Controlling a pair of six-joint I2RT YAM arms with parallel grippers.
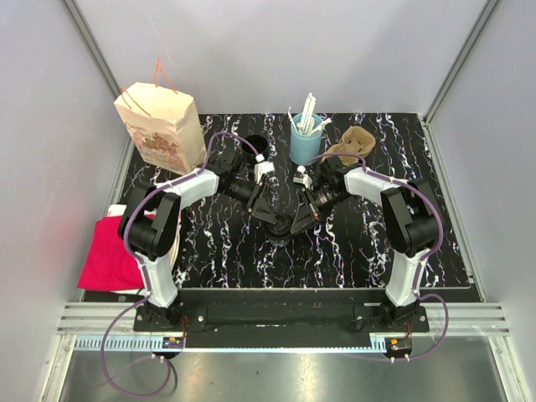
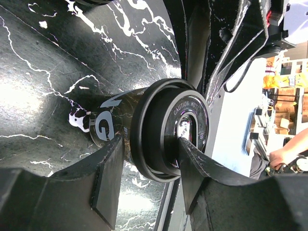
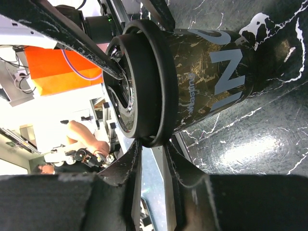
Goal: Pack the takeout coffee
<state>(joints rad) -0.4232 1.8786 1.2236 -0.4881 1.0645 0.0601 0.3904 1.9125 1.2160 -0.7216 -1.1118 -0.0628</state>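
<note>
**Takeout coffee (image 2: 163, 127) braced by both claws at mid-table, grasp not yet ready for the lift**

The black marbled table (image 1: 209, 251) carries everything. The left arm (image 1: 188, 188) and right arm (image 1: 377, 188) reach in from either side and meet near its middle. At the far left corner stands a paper bag (image 1: 163, 130), upright, well apart from where the arms meet.

The takeout coffee stands upright on the table between the two claws, with its lid (image 3: 144, 82) on.

The left claw (image 2: 153, 144) is spread. One finger (image 2: 202, 168) lies across the top of the lid and touches it near the middle. The other finger (image 2: 108, 178) sits beside the cup wall below the rim, with a sliver of gap showing. The right claw (image 3: 151, 149) is drawn nearly together, and its tips look to be pinching the lid's rim from the near side.

As I judge it, the step in hand is securing the cup, either seating the lid or settling a hold, and packing has not begun.

The next move calls for a firm grip on the cup body rather than on the lid alone, since a rim pinch could pop the lid off. After that comes a level lift, a carry to the far left, and a straight descent into the bag's mouth without snagging its handles.
</note>
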